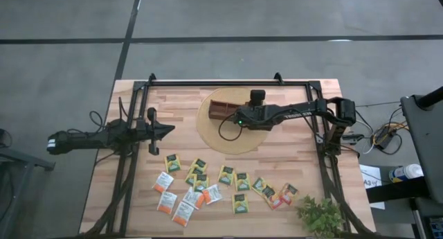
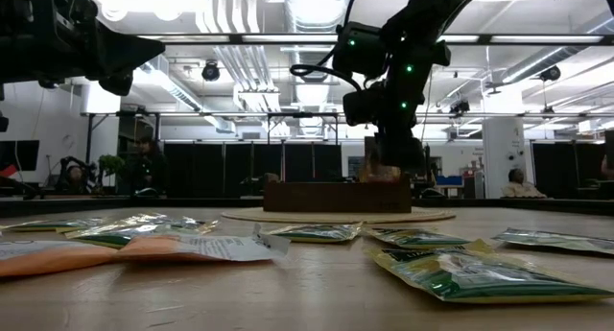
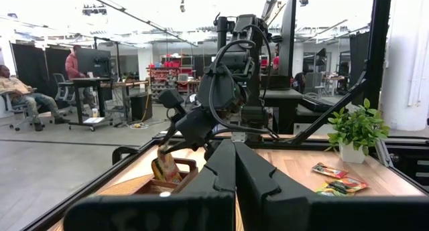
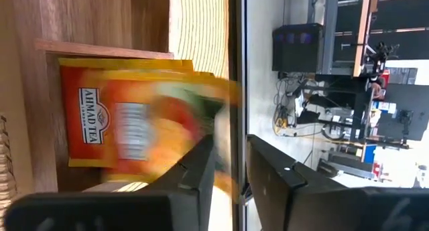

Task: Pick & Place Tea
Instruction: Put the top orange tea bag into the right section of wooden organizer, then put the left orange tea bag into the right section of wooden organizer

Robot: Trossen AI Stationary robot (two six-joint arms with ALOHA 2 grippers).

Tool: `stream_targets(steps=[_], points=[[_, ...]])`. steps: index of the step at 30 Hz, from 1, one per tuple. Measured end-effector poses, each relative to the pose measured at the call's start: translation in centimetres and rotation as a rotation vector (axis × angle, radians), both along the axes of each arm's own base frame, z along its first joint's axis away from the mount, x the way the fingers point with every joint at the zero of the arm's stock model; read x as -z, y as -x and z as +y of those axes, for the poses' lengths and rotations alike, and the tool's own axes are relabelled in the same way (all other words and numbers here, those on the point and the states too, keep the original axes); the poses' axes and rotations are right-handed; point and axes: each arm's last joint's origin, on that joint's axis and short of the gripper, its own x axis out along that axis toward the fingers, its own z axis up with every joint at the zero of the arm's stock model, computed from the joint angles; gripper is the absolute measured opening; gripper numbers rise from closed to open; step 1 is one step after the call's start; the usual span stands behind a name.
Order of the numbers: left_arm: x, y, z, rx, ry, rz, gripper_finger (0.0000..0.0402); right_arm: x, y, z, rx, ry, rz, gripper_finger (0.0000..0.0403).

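The right gripper [image 1: 252, 104] hangs over the wooden tray [image 1: 223, 109], which stands on a round woven mat [image 1: 208, 135] near the far edge of the worktop [image 1: 304, 163]. Its jaws are narrow and have let go of an orange-red tea packet [image 3: 165, 169]. In the left wrist view the packet is just below the fingertips with its lower part inside the tray. In the right wrist view it shows blurred just ahead of the two dark fingers [image 4: 201, 165], and one more orange-red packet marked "AHMAD TEA" [image 4: 94, 117] lies flat behind it against the wood of the tray.

The other tea packets [image 1: 208, 187] lie scattered along the near part of the worktop, from the near-left area toward the near-right corner. Some are white-and-orange, some yellow-green; some overlap each other. A small potted plant [image 1: 320, 215] stands at the near-right corner, just beside the last packets.

The left gripper [image 1: 163, 131] waits above the left edge of the worktop, well apart from the tray, with its jaws closed together and holding nothing.
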Motion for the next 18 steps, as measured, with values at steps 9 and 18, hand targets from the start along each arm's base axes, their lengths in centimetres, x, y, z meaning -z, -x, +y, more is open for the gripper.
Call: stream_targets(steps=[9, 18], points=[[0.0, 0.0, 0.0, 0.000, 0.000, 0.001, 0.0000, 0.0, 0.1, 0.0, 0.008, 0.000, -0.003, 0.0095], [0.0, 0.0, 0.0, 0.000, 0.000, 0.001, 0.0000, -3.0, 0.5, 1.7, 0.016, -0.089, -0.005, 0.0091]])
